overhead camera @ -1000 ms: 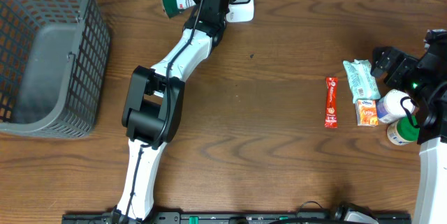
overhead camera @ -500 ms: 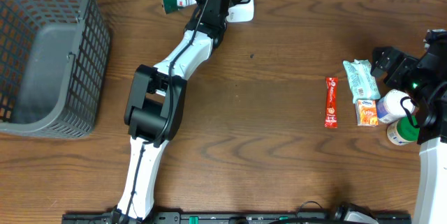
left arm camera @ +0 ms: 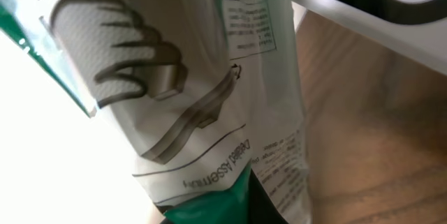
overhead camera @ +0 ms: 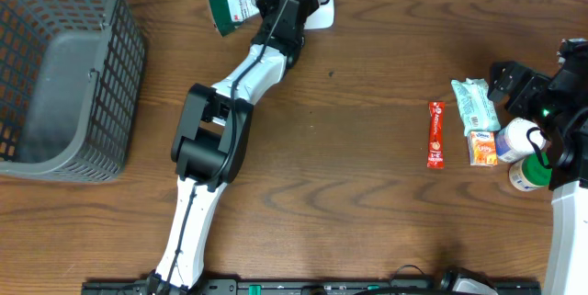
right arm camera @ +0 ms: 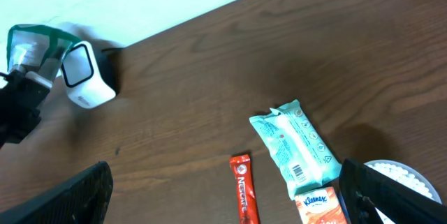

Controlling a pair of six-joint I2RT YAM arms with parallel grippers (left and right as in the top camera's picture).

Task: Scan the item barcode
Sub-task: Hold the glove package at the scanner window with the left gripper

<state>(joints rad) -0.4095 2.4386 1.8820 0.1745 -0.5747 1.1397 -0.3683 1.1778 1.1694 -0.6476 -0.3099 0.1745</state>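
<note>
Hovering wide open beside the packets at the right side, the right tool grasps nothing. Farther, at the back edge of the tabletop, the left tool is clenched on the pouch and holds it just beside the scanner, I think to turn its barcode toward it. No barcode is visible: the pouch fills the left wrist view, and its printing is blurred.

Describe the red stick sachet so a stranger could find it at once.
On the wooden table, find the small items beside the right arm. The red stick sachet lies on their side nearest the table's middle, apart from the teal pack; it alone is slim and red.
</note>
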